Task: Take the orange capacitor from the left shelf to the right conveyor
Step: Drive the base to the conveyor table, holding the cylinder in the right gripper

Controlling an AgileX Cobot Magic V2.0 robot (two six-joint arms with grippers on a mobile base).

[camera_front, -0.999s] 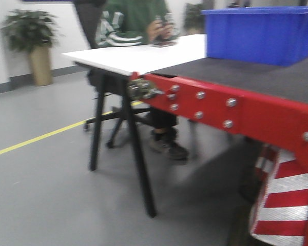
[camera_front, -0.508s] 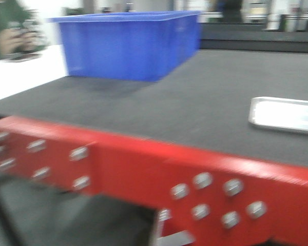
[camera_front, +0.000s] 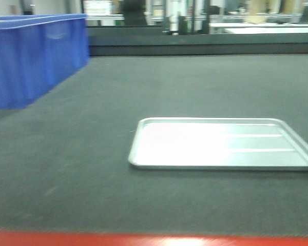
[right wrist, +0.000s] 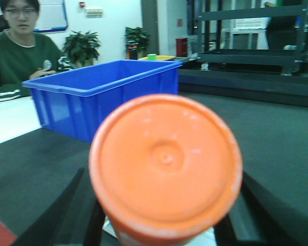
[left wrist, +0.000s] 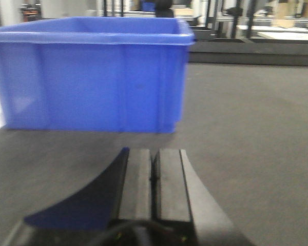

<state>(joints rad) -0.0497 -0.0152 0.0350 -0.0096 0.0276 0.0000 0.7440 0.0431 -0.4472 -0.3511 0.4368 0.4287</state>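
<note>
The orange capacitor point(right wrist: 166, 166) fills the right wrist view, its flat round end toward the camera. My right gripper point(right wrist: 167, 225) is shut on it, with dark fingers point(right wrist: 92, 215) showing on either side. It hangs above the dark grey belt of the right conveyor point(right wrist: 277, 154). My left gripper point(left wrist: 153, 151) is shut and holds nothing, its pads pressed together low over the right conveyor point(left wrist: 246, 128). In the front view the right conveyor point(camera_front: 195, 87) spreads ahead, its red front edge at the bottom. The left shelf is out of view.
A blue plastic bin point(camera_front: 31, 56) stands on the belt at the left and shows as the blue plastic bin point(left wrist: 92, 77) and blue plastic bin point(right wrist: 102, 92) in the wrist views. A shallow silver tray point(camera_front: 220, 143) lies on the belt. A person point(right wrist: 20, 46) sits at the far left.
The front view has swung right, from the white table, seated person and red frame to the belt top with the silver tray, and has come closer to the belt.
</note>
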